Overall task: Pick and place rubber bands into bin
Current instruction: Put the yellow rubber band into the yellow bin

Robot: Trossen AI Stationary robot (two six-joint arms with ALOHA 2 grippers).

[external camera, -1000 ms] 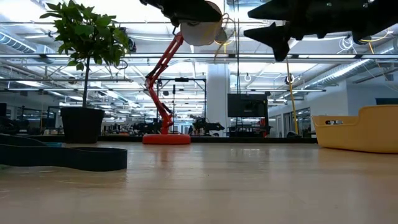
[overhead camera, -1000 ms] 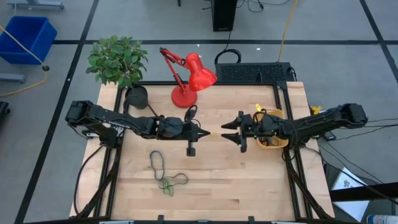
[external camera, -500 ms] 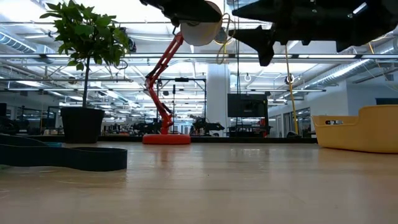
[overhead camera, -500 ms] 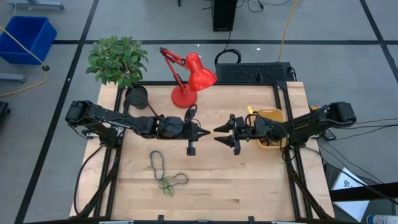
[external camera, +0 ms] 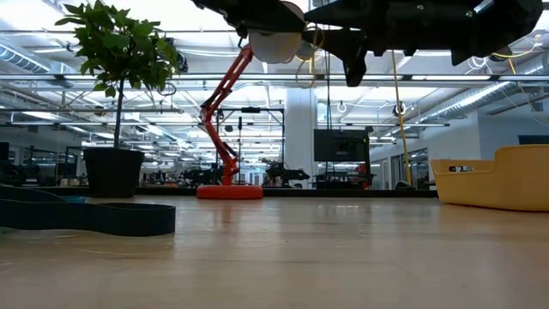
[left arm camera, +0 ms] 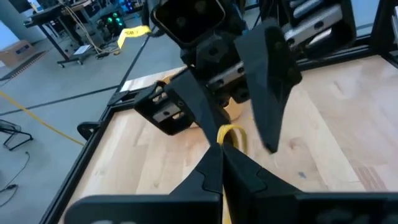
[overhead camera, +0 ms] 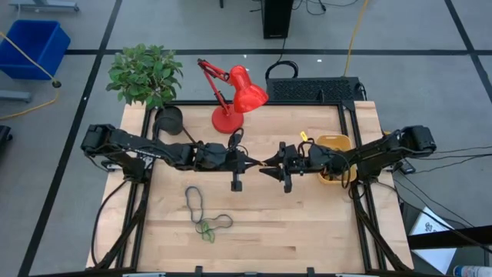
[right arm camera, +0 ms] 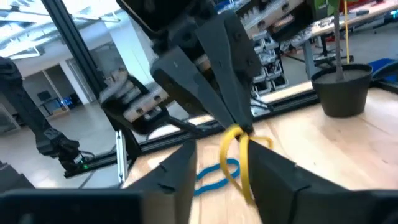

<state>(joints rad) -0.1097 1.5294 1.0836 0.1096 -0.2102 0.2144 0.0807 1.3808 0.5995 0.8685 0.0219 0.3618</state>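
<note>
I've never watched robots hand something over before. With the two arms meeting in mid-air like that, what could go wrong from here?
The left gripper is shut on a yellow rubber band, pinching only its top, high above the table. The open right gripper straddles the hanging loop.

1. The floppy band could slip out or be missed, dropping away from the bin.
2. The fingertips are very close and could collide.

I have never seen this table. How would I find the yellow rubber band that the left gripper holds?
Start at the red lamp at the table's back edge and come forward to mid-table, where the two grippers meet tip to tip. The yellow rubber band hangs from the shut left gripper, in the air. The other bands lie on the wood nearer the front.
</note>
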